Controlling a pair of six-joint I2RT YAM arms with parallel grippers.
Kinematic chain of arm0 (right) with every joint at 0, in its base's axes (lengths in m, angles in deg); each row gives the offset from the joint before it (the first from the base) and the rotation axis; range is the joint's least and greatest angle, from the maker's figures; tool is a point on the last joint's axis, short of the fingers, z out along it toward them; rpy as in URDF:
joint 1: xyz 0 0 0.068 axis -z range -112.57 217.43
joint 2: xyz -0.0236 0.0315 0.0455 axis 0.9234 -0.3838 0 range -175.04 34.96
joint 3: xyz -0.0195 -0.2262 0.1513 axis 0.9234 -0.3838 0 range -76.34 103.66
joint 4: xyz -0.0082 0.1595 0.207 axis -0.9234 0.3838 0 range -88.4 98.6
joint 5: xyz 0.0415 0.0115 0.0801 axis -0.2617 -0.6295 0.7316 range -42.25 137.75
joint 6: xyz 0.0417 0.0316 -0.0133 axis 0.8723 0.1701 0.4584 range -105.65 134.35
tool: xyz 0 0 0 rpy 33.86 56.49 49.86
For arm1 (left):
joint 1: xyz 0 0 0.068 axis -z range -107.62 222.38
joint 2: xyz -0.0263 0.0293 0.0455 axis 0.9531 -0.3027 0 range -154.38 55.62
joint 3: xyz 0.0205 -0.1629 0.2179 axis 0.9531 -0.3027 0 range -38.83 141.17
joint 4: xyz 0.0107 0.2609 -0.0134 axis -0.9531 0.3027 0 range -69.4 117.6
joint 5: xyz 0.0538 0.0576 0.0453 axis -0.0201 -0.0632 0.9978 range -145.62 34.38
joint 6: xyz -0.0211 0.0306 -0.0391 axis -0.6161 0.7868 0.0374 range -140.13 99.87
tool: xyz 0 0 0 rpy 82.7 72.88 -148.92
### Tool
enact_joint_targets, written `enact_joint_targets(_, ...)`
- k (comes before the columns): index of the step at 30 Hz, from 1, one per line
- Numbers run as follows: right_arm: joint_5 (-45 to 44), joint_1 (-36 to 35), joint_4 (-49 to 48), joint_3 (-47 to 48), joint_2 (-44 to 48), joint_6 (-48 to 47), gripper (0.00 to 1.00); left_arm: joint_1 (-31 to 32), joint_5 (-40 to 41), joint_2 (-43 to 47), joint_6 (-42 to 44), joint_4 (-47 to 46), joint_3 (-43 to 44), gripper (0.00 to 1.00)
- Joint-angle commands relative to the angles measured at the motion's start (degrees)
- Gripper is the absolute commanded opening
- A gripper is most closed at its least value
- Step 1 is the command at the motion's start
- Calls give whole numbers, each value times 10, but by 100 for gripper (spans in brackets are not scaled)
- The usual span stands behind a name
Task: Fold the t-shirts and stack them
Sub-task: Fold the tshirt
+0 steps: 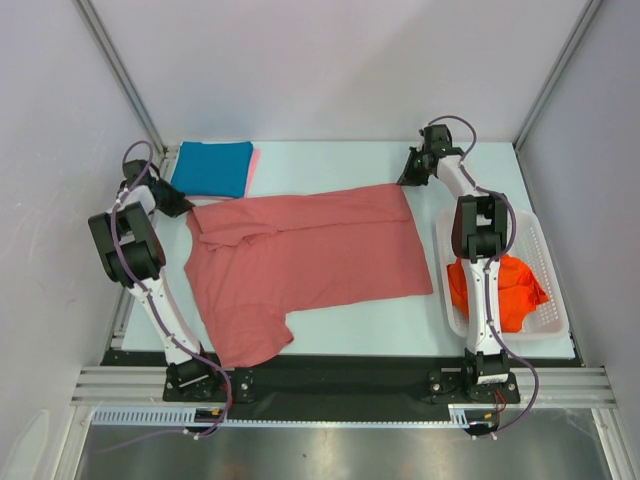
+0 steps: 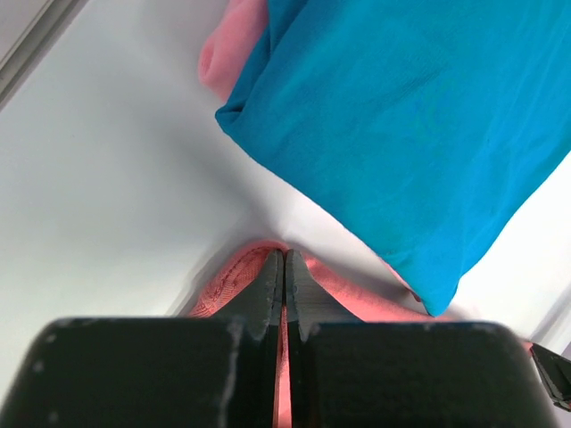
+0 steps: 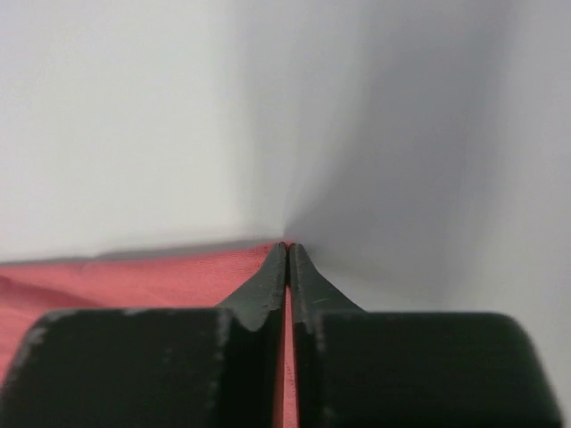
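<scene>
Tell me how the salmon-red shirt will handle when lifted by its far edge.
Likely floppy: the salmon-red shirt lies flat and wrinkled, so it should sag between the left gripper and the right gripper. Probably light too, since it is thin enough to sit pinched between nearly touching jaws.

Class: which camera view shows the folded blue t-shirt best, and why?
The top view: the whole blue t-shirt shows, folded, at far left. The left wrist view crops it; the right wrist view shows none of it.
</scene>
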Motion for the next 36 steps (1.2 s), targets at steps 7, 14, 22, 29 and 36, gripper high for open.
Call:
enact_joint_targets(7,-97,0,-26,-4,7,23,0,-5,-4,13,16,-16,1,0)
enact_joint_targets(14,-122,3,-69,-13,11,34,0,-7,25,30,25,-13,-6,0)
enact_joint_targets(22,-143,5,-39,6,-7,46,0,-8,36,27,21,-17,-3,0)
enact_joint_targets(29,-117,4,-9,20,6,44,20,-6,58,79,28,4,-24,64)
enact_joint_targets(36,-177,-14,93,76,51,-2,64,1,118,191,64,61,-58,75)
